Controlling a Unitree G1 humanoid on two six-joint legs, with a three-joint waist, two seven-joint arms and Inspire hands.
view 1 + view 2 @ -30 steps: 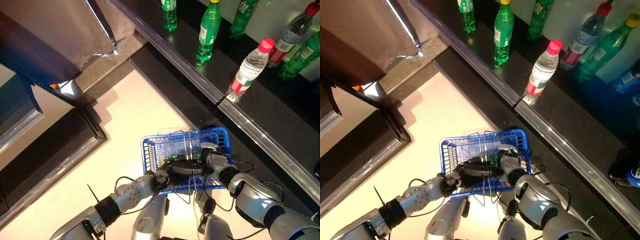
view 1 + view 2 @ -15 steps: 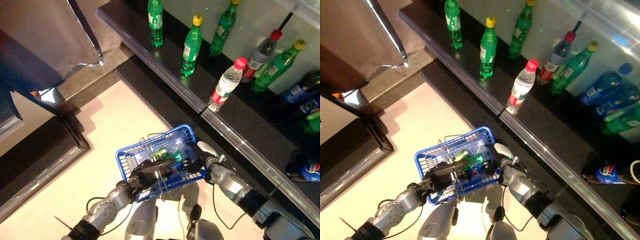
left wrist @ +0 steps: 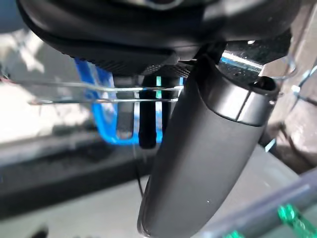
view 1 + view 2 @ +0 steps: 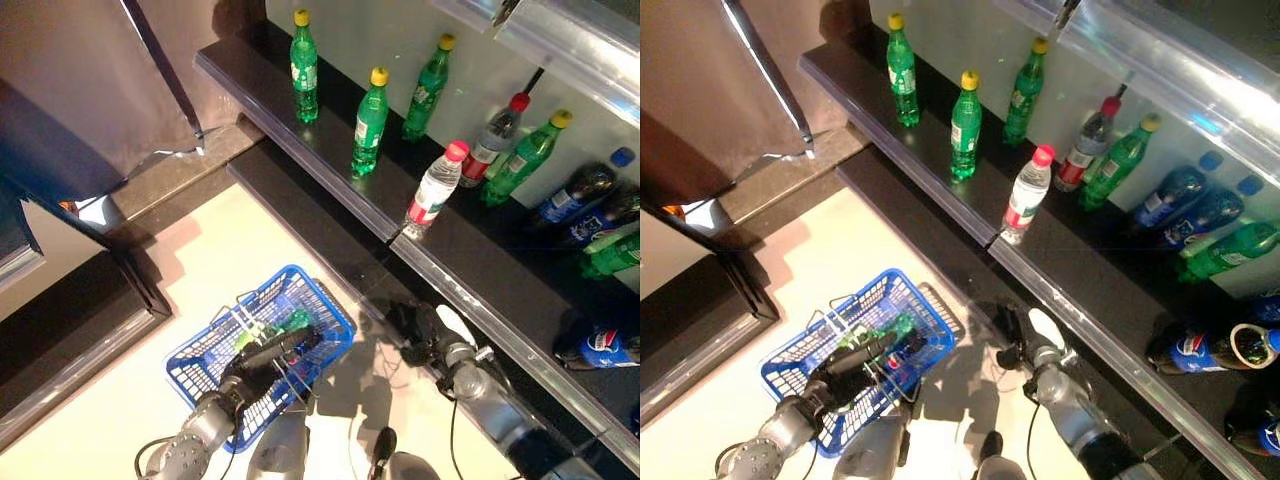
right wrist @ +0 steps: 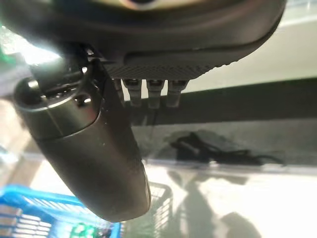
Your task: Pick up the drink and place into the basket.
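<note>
The left hand (image 4: 262,358) gripped the wire handles (image 3: 99,91) of the blue basket (image 4: 205,352); a green drink bottle (image 4: 892,331) lay inside. The right hand (image 4: 428,325) hung empty, fingers relaxed. It should have kept the basket level.

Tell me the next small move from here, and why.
Probably raise the right hand toward the clear bottle with the pink cap at the shelf's front edge. That hand is open and holds nothing, low below the shelf, beside the blue basket. The left hand grips the basket's wire handles, and the basket already holds drinks.
</note>
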